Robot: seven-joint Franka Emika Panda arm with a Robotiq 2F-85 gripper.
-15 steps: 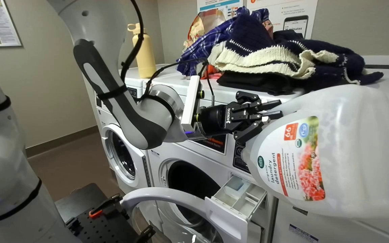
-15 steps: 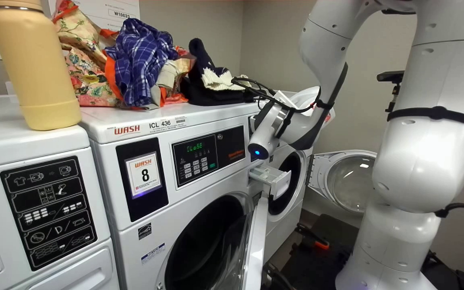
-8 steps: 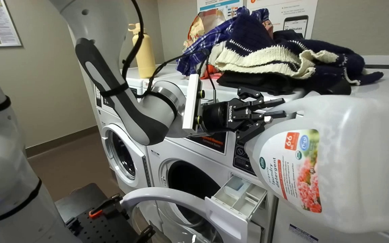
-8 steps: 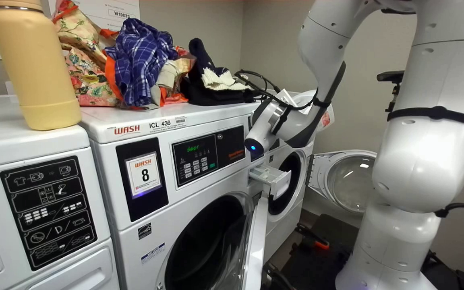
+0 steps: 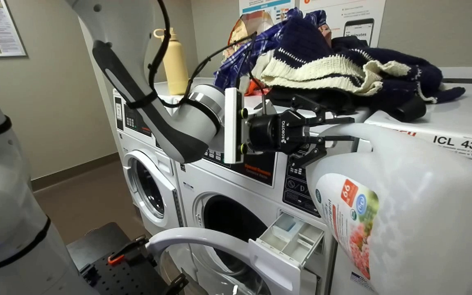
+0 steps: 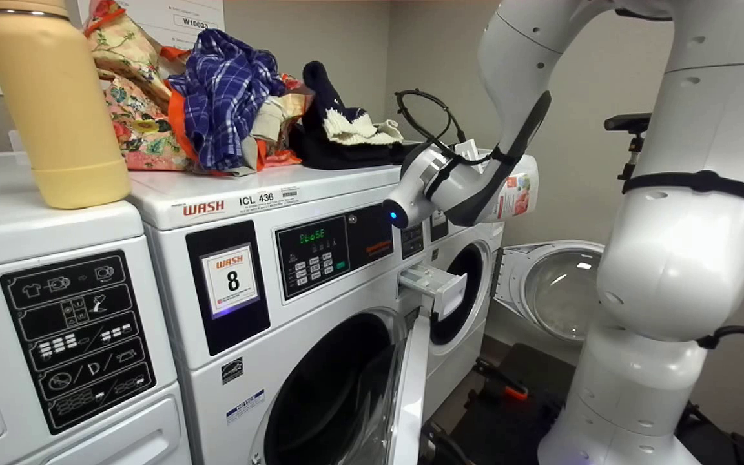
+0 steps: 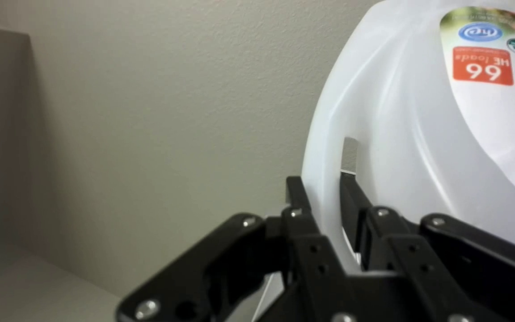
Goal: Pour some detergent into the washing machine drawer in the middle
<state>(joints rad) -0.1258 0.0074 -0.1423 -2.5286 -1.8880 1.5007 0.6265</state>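
White plastic detergent jug [image 5: 416,205] hangs tilted near the open washing machine drawer [image 5: 275,266], its handle [image 7: 324,156] clamped in the Robotiq gripper [image 5: 348,129] — no pouring shows, and whether it is done or ahead is unclear. Label [image 7: 499,89] reads “66 HE loads” — a card [image 6: 230,274] “WASH 8,” a machine [image 5: 461,142] “ICL 438.”

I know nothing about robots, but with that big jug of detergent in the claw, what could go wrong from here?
The claw holds the detergent jug only by its handle, so the jug might swing or slip.
Its mouth doesn't show, so aim is hard to judge; liquid might miss the drawer and hit the open door below.
The drawer sticks out, so the jug could bump it.
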